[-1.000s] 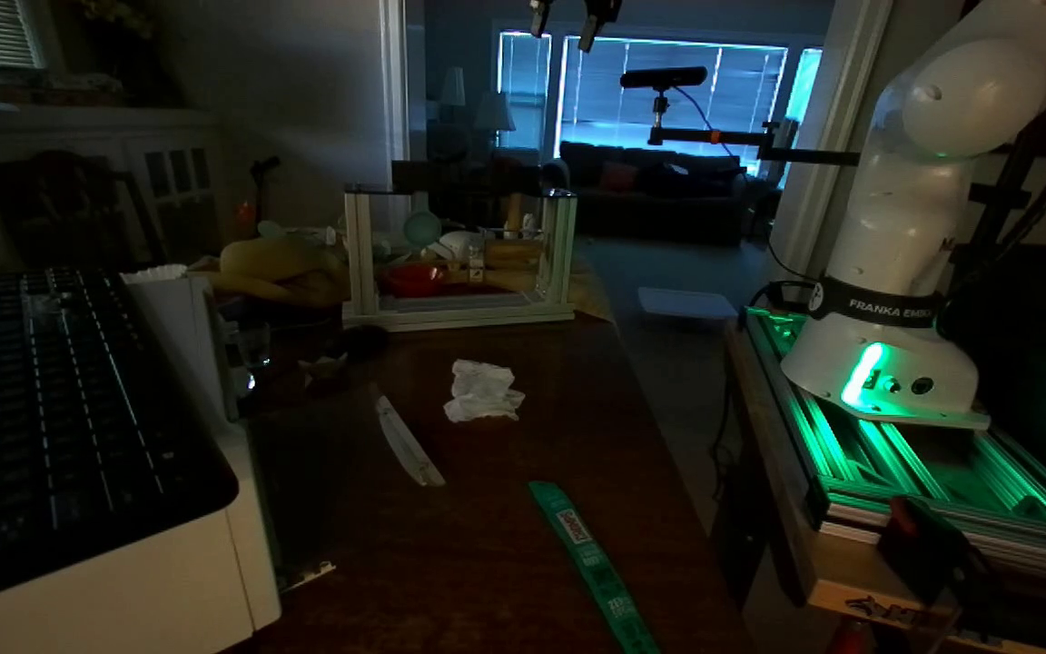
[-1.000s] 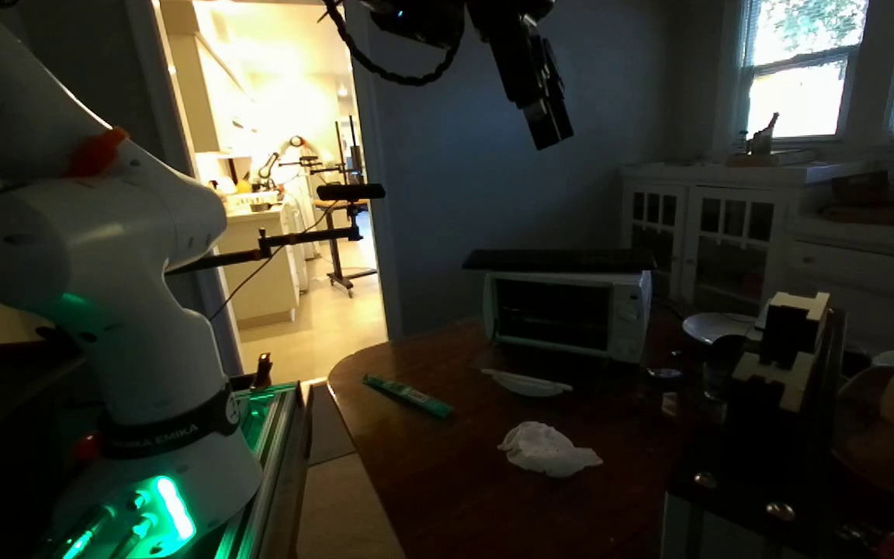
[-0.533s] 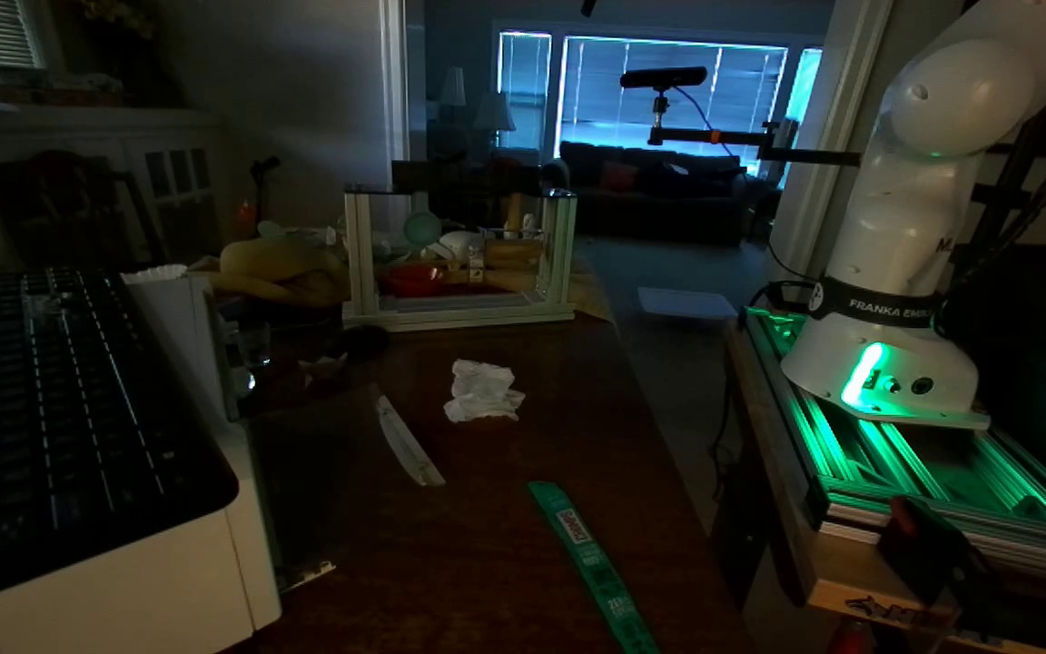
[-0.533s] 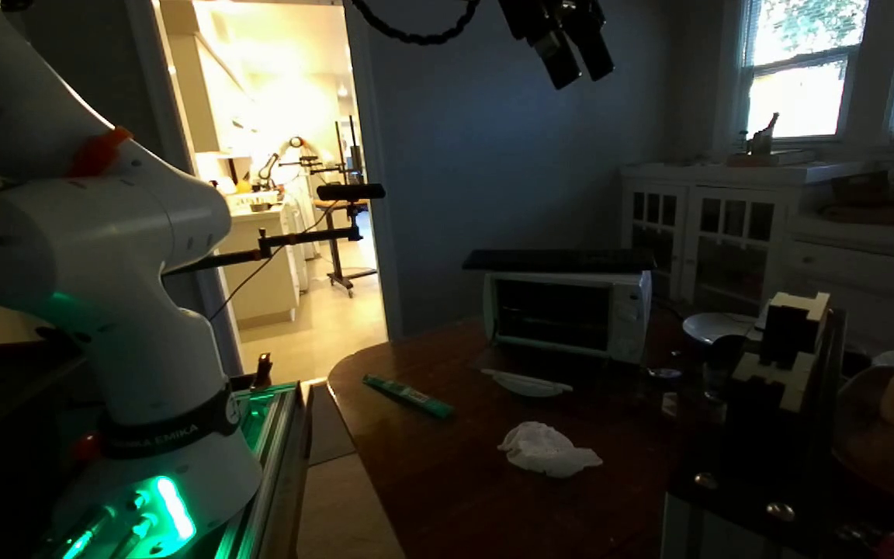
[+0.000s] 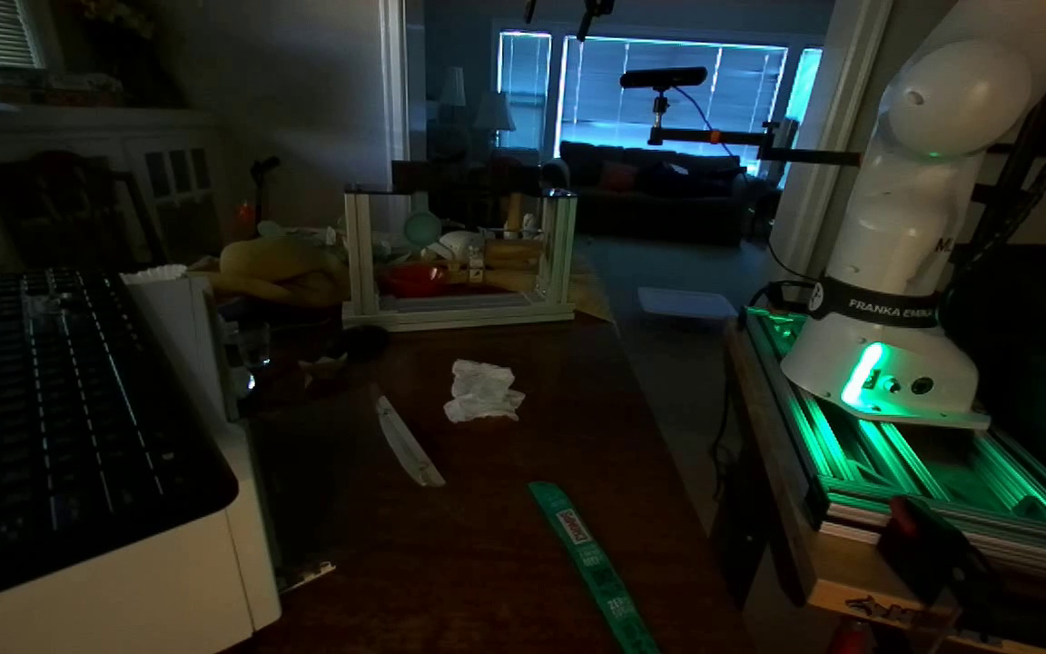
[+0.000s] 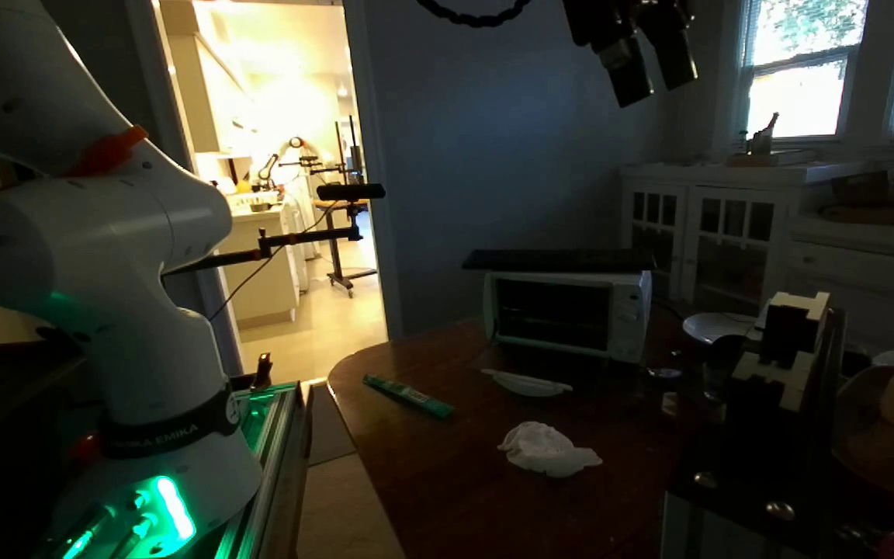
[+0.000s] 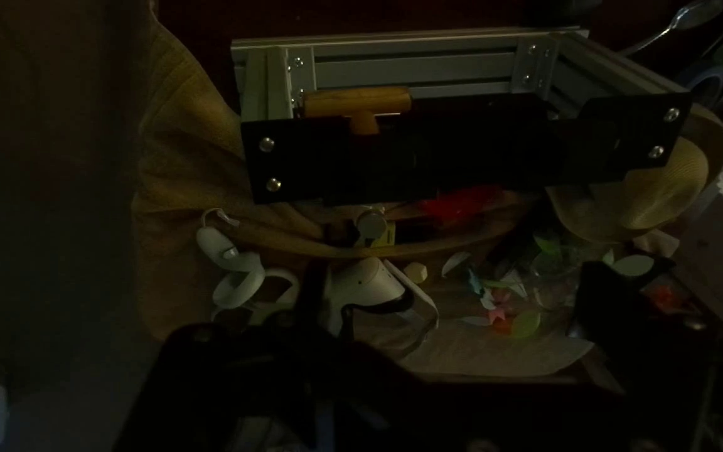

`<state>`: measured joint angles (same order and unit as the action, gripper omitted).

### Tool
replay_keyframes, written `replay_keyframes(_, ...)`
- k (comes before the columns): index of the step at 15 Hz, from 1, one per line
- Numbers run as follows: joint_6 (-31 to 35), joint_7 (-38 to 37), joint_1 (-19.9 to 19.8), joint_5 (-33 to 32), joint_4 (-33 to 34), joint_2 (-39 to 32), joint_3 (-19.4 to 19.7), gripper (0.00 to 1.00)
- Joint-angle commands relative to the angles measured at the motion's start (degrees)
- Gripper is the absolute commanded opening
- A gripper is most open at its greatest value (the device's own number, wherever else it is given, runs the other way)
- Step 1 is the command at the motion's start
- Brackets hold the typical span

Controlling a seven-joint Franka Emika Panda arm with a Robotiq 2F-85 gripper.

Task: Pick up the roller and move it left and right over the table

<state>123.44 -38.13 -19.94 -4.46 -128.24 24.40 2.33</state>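
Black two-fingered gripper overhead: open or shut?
Open: in an exterior view, the gripper has its fingers apart with grey wall showing between them, and the wrist view shows a wide gap too.

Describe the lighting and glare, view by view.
In both exterior views, the green base light glares; in an exterior view, the kitchen is overexposed; in an exterior view, the window glows blue; the wrist view is darkest, gripper nearly black, wooden roller dim.

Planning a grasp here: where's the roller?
In the wrist view, the wooden roller shows at top centre, near the left end of the pale frame, overlapping the black panel.
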Motion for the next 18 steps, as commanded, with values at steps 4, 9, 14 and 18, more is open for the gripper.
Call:
replay_keyframes(4,-2.38,0.05,1.99,1.05,6.42,-10.84,2.94,1.00)
replay_keyframes(9,-0.82,1.71,3.25,2.56,6.56,-15.04,5.34,1.00)
replay_keyframes(14,3.31,5.68,3.75,5.31,4.83,-16.79,7.80,1.00)
replay_keyframes(18,6.89,11.32,3.97,11.00,3.37,-18.30,9.20,1.00)
